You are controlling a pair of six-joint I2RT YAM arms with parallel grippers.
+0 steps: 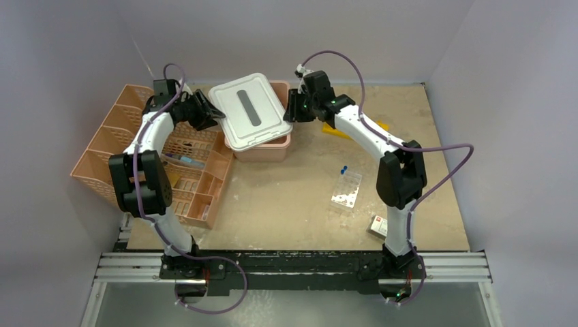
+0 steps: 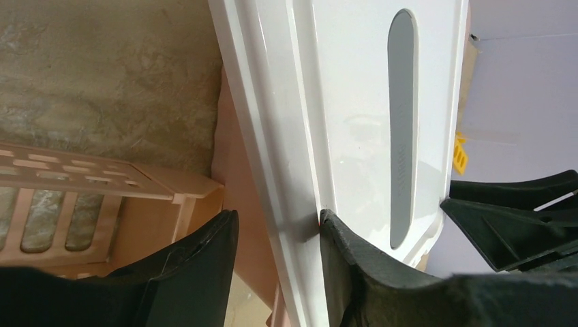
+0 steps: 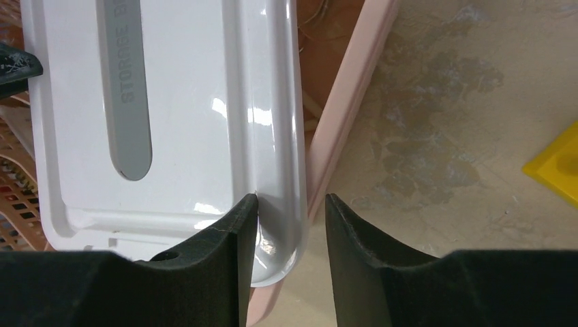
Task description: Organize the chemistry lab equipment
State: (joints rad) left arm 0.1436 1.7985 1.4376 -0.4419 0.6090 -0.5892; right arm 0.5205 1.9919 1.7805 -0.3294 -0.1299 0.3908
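Note:
The white lid (image 1: 249, 112) lies skewed on the pink tub (image 1: 262, 151). My left gripper (image 1: 213, 112) (image 2: 278, 216) straddles the lid's left rim, open: one finger touches the lid's top, the other stands off the rim. My right gripper (image 1: 292, 110) (image 3: 292, 199) straddles the right rim the same way, open with a gap outside the rim. A yellow rack (image 1: 334, 129) (image 3: 555, 170) lies behind the right arm, partly hidden. A blue-capped vial (image 1: 343, 169) and a clear packet (image 1: 347, 189) lie on the table right of centre.
The peach mesh organizer (image 1: 123, 136) stands at the left, under the left arm, with small items in its compartments. A small red-and-white box (image 1: 379, 225) lies by the right arm's base. Grey walls close in the table on three sides.

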